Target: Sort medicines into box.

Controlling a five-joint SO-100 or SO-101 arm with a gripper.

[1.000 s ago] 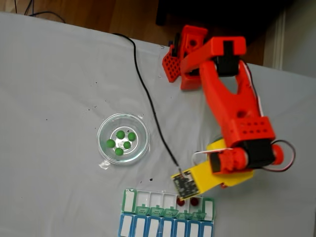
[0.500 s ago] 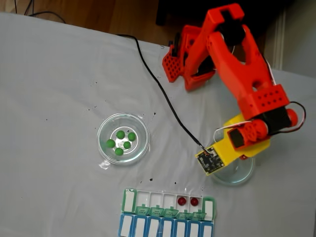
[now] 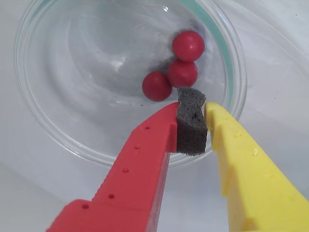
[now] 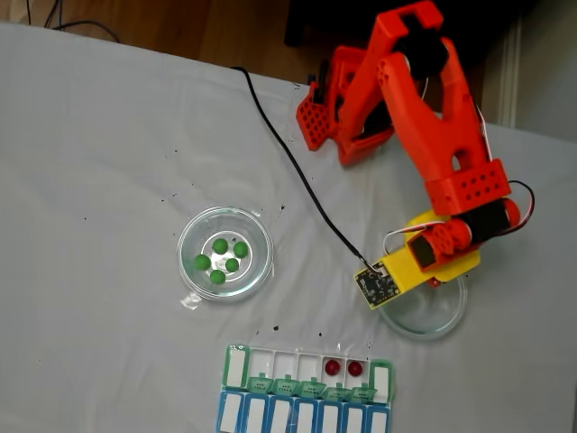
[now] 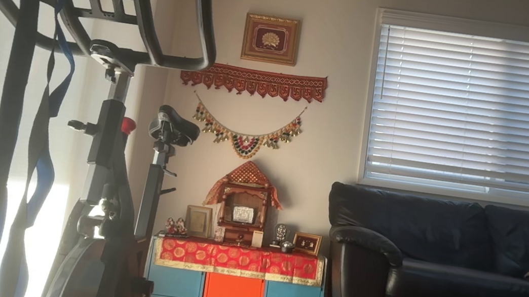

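Red and yellow gripper (image 3: 191, 112) narrow, fingers pinching only grey foam pad (image 3: 191, 128), poised over glass dish (image 3: 58, 130) w/ 3 red pills (image 3: 157, 86). Box (image 4: 308, 390) at bench (image 4: 99, 135) front edge, 2 red pills (image 4: 333, 367) inside. 5 green pills (image 4: 220, 246) in 2nd dish (image 4: 191, 233), left in fixed view.

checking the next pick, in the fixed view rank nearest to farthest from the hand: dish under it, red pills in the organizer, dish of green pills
1. The clear dish, right under the hand at the right of the fixed view.
2. The two red pills in the organizer, below and to the left, near the bottom edge.
3. The dish of green pills, farthest, out to the left.
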